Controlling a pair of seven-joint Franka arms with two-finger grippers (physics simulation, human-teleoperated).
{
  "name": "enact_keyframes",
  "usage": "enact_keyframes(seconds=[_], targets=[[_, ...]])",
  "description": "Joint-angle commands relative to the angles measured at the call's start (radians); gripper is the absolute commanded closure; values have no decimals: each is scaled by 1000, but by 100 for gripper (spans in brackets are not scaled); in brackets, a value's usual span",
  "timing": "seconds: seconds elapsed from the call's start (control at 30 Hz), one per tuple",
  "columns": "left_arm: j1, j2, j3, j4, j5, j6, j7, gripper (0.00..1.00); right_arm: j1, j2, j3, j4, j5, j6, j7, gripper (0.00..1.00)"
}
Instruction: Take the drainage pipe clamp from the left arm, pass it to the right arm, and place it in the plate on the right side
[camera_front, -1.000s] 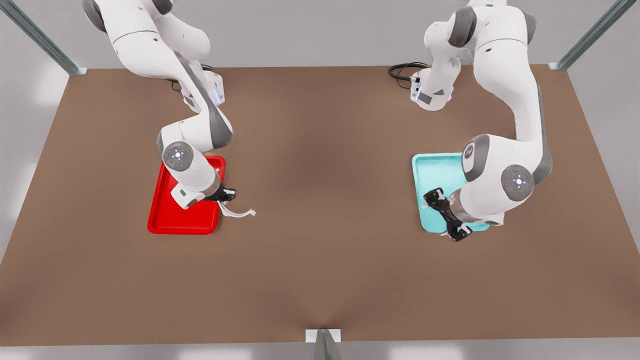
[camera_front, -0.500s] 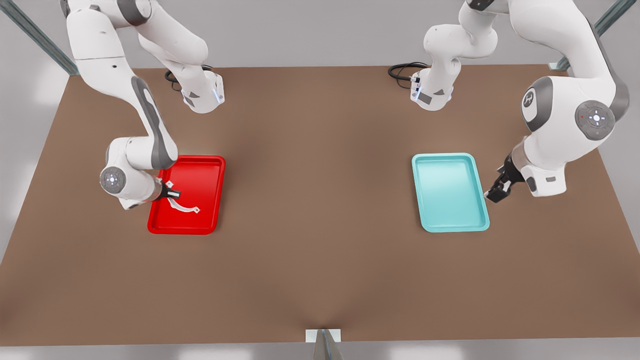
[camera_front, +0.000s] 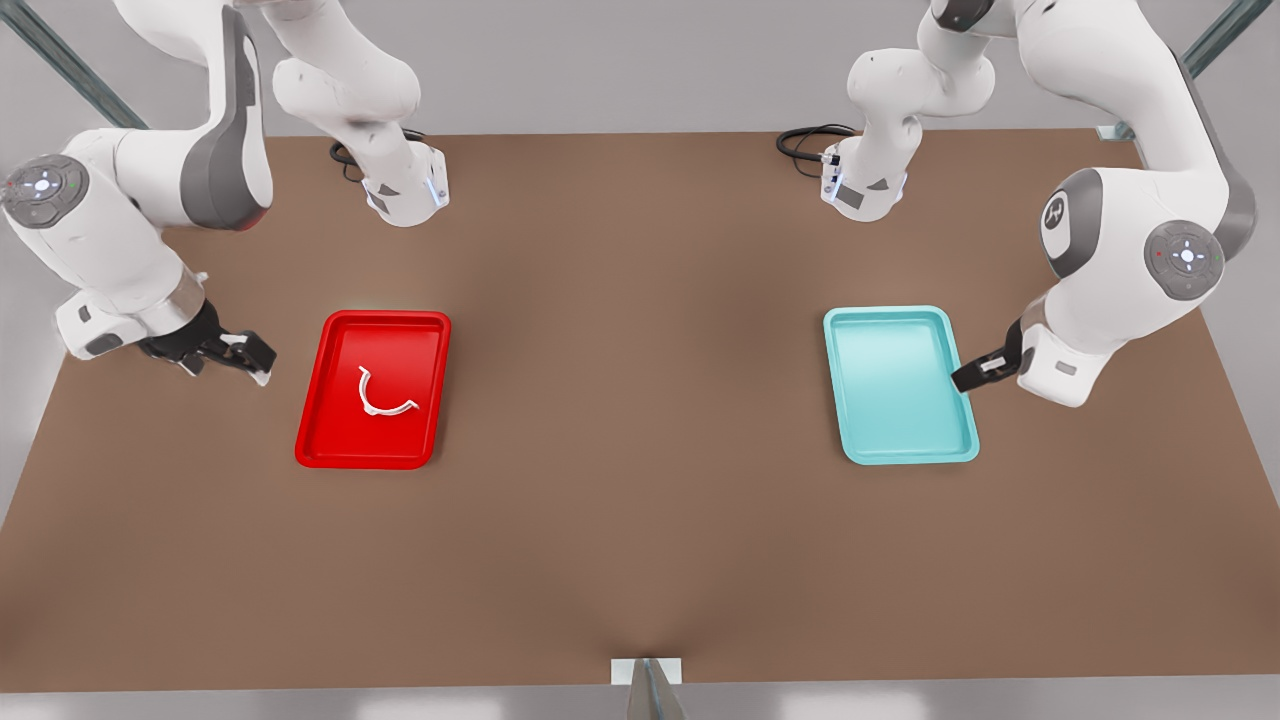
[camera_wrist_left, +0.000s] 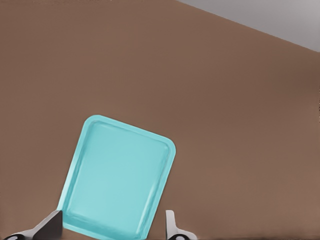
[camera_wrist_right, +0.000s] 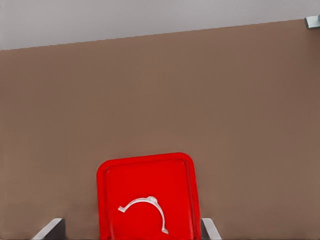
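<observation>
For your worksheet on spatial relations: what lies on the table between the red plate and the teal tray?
Nothing: in the front view only bare brown table lies between the red plate and the teal tray.

Looked down on a teal tray (camera_wrist_left: 117, 177) lying flat on the brown tabletop (camera_wrist_left: 225, 100), with two fingers (camera_wrist_left: 171, 225) spread apart at its near rim.

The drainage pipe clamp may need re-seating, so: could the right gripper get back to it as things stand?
Probably yes. The drainage pipe clamp lies uncovered in the red plate, and the open right gripper hangs beside it.
</observation>
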Motion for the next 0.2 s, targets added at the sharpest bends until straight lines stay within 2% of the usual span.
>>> enact_keyframes(seconds=[0.0,0.17], targets=[[0,-1,0,2,2,-5,417,0,34,114,-41,188,34,-282,-208,0],[2,-1,2,2,2,-5,419,0,48,128,-43,197,35,-235,-197,0]])
